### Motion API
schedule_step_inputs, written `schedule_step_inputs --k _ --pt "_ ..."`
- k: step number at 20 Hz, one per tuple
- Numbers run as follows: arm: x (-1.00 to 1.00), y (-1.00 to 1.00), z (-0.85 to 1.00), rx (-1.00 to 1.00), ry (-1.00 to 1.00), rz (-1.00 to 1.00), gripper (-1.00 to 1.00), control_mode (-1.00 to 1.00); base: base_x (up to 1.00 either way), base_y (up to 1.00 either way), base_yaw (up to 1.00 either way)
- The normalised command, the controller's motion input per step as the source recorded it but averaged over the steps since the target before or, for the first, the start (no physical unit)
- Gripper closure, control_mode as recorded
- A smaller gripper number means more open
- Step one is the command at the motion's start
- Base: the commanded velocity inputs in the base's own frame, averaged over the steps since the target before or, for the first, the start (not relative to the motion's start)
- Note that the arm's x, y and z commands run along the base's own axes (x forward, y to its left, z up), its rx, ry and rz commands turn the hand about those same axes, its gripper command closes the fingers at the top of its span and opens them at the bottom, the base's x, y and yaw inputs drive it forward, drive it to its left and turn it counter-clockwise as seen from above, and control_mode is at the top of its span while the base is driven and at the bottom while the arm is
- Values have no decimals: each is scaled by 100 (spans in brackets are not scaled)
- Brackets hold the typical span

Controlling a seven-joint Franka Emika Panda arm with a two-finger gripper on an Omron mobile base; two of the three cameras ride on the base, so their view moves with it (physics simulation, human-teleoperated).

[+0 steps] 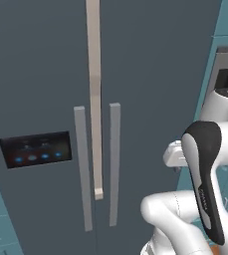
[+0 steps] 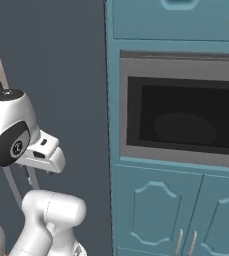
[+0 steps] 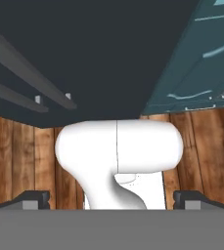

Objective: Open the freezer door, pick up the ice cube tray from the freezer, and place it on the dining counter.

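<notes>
- My gripper (image 3: 111, 199) stood wide apart, its two small dark fingertips (image 3: 31, 199) at the far sides of the hand view, holding nothing and pointed down toward a floor (image 3: 15, 156) of warm brown wooden planks.
- The freezer (image 1: 155, 60) rose ahead of me as a tall, smooth, matte slate-grey slab with both doors closed.
- The freezer door (image 1: 36, 74) on the left carried a flat black control panel (image 1: 35, 149) with small blue lights and a straight vertical grey bar handle (image 1: 82, 167).
- The plain door (image 1: 155, 99) beside it had a matching grey bar (image 1: 114, 162); a pale beige strip (image 1: 94, 94) ran down between the two doors.
- In the hand view I saw both bars as long grey rails (image 3: 30, 78) on short stubs.
- To the right were glossy teal cabinets (image 2: 161, 210) with raised curved panels and slim metal pulls, and a built-in oven (image 2: 181, 112) with a grey frame and dark glass.
</notes>
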Motion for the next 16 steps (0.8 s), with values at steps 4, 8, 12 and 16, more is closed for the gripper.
schedule_step_inputs --k 4,8,12,16 --pt "0 0 0 0 0 0 -100 100 21 0 8" --pt "0 0 0 0 0 0 -100 100 1 0 4" --pt "0 0 0 0 0 0 -100 100 0 -2 4" --pt "0 0 0 0 0 0 -100 100 0 -8 10"
